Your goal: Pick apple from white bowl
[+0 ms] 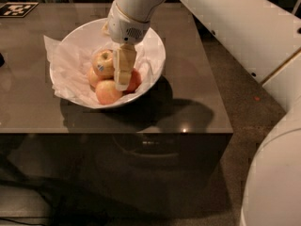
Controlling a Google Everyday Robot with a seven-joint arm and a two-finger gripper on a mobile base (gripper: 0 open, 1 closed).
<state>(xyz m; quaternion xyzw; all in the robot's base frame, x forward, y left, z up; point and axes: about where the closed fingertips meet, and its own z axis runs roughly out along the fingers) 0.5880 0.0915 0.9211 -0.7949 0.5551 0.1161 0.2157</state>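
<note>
Four apples sit in the white bowl point(156, 51), all on the crumpled white paper point(63, 67) that lines it and spills over the bowl's left rim. The target apple point(104, 61), yellow-green with a reddish blush and a blue sticker point(99, 68) on its lower left side, is the topmost one, roughly at bowl centre. A second apple point(93, 77) is tucked low against its left side, a pale pink one point(108, 92) lies nearest the bowl's front rim, and a redder apple point(134, 80) is right of centre, partly hidden behind the hand. The hand point(121, 83) points down at a slant into the bowl from the white arm point(211, 13) that crosses over the bowl's back-right rim. Its tip is down among the fruit, just right of the stickered apple and above the gap between the pink and red ones. The hand is fully open and holds nothing; can't tell whether it touches the stickered apple. The bowl sits on the glossy brown desk point(188, 93), near the middle of its visible part. Beyond the bowl's back-left rim a black-and-white marker tag point(16, 8) lies flat on the desk. The white robot body point(277, 182) fills the area well right of the bowl.
</note>
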